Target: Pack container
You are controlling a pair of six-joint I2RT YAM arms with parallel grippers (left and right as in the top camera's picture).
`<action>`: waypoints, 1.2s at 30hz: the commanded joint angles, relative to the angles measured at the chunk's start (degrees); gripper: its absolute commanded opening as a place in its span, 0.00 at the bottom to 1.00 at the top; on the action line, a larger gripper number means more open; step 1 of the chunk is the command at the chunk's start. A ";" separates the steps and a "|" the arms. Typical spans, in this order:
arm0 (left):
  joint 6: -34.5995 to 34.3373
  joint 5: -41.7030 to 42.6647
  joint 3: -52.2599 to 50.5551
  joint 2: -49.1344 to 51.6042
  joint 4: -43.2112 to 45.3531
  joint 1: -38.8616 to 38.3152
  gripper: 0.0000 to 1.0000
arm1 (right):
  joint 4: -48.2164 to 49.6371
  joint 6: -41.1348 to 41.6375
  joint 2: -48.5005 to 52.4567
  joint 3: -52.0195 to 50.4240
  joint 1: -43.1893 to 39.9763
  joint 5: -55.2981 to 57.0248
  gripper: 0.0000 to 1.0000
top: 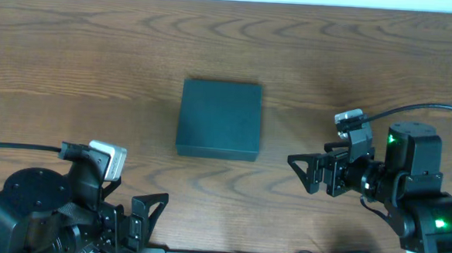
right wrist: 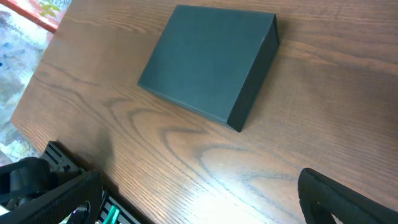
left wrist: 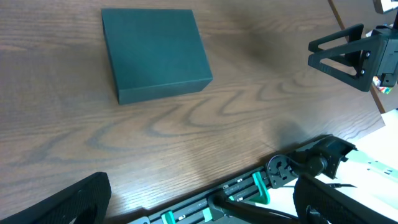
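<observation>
Container point(top: 219, 118) sits closed on table point(top: 75, 56); left gripper point(top: 150, 214) and right gripper point(top: 301, 174) both spread wide, empty, well apart from it.

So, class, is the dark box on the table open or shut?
Shut. The container lies flat, its top unbroken in all three views; no flap raised, no inside showing.

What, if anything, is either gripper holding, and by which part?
Nothing. Both the left gripper and right gripper are open and empty; the container sits closed, untouched.
</observation>
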 commanded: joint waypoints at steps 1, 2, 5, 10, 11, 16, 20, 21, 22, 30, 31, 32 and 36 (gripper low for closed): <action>-0.85 0.20 -0.24 -0.07 -0.07 -0.26 0.95 | -0.04 0.52 -0.09 -0.22 0.37 0.15 0.99; -0.85 0.20 -0.24 -0.07 -0.07 -0.26 0.95 | -0.04 0.52 -0.09 -0.22 0.37 0.13 0.99; 0.04 -2.10 -0.24 -0.07 -0.07 -0.26 0.95 | -0.04 0.52 -0.09 -0.24 0.37 0.15 0.99; 2.43 -6.88 -0.24 -0.11 0.02 -0.26 0.95 | -0.04 0.52 -0.09 -0.22 0.37 0.13 0.99; 3.08 -9.68 -0.24 -0.11 0.24 -0.22 0.95 | -0.04 0.52 -0.09 -0.22 0.37 0.15 0.99; 3.76 -16.74 -3.04 -0.94 4.37 6.58 0.95 | -0.04 0.52 -0.09 -0.24 0.37 0.13 0.99; 10.21 -16.63 -10.01 -2.93 11.21 15.04 0.95 | -0.04 0.52 -0.09 -0.24 0.37 0.13 0.99; 11.32 -16.41 -12.90 -4.02 13.68 17.27 0.95 | -0.04 0.52 -0.09 -0.22 0.37 0.13 0.99; 11.91 -16.39 -15.67 -5.16 16.00 19.12 0.95 | -0.04 0.52 -0.09 -0.22 0.37 0.13 0.99; 14.71 -16.24 -43.58 -19.65 35.95 31.78 0.95 | -0.04 0.52 -0.09 -0.22 0.37 0.13 0.99; 14.86 -16.22 -46.31 -21.29 37.46 32.96 0.95 | -0.04 0.52 -0.09 -0.24 0.37 0.13 0.99; 14.86 -16.22 -48.83 -22.82 38.82 34.05 0.95 | -0.04 0.52 -0.09 -0.24 0.37 0.15 0.99; 17.31 -13.00 -59.10 -29.18 44.26 38.95 0.95 | -0.04 0.52 -0.09 -0.22 0.37 0.15 0.99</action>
